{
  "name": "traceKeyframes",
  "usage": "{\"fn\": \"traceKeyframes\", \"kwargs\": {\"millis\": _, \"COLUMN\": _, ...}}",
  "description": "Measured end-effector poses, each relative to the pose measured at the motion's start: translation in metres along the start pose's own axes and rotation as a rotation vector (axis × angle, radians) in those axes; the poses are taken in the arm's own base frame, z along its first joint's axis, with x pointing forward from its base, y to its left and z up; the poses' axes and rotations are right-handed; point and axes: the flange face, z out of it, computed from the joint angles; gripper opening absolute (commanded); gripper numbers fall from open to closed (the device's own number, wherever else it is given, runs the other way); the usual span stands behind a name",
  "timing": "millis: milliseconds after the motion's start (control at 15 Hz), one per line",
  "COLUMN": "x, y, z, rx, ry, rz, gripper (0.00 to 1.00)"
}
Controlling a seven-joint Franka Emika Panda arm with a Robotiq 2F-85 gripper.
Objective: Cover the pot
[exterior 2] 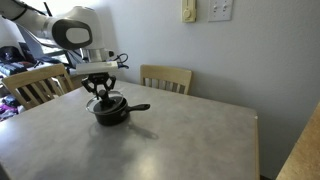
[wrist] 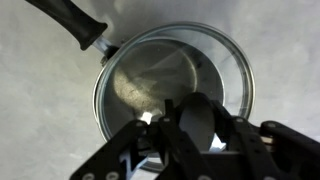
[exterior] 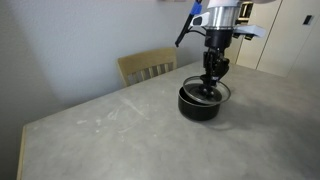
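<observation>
A small black pot (exterior: 200, 106) stands on a grey table (exterior: 120, 130), toward the far right of the tabletop in an exterior view and toward the left in the other (exterior 2: 109, 114). Its long straight handle (exterior 2: 138, 107) points right there, and runs to the upper left corner in the wrist view (wrist: 68, 17). A round glass lid (wrist: 215, 65) with a metal rim lies over the pot's mouth; I cannot tell whether it sits flush all round. The gripper (wrist: 198, 125) hangs straight above the pot, its fingers partly open and pinching the black knob (wrist: 200, 112) at the middle of the lid. In both exterior views the arm comes down from above onto the pot. A wooden chair (exterior: 148, 66) stands at the far edge of the table, and another chair (exterior 2: 35, 85) stands at its left end. Two wall plates (exterior 2: 220, 10) are on the far wall.
</observation>
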Motion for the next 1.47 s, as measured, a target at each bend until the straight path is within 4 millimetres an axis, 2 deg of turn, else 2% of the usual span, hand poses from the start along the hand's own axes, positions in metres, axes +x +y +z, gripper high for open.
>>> {"fn": "traceKeyframes", "kwargs": {"millis": 600, "x": 0.009, "y": 0.01, "z": 0.019, "rx": 0.011, "ry": -0.011, "rz": -0.011, "gripper": 0.14}}
{"fn": "traceKeyframes", "kwargs": {"millis": 1467, "x": 0.024, "y": 0.017, "z": 0.017, "rx": -0.006, "ry": -0.003, "rz": -0.044, "gripper": 0.14}}
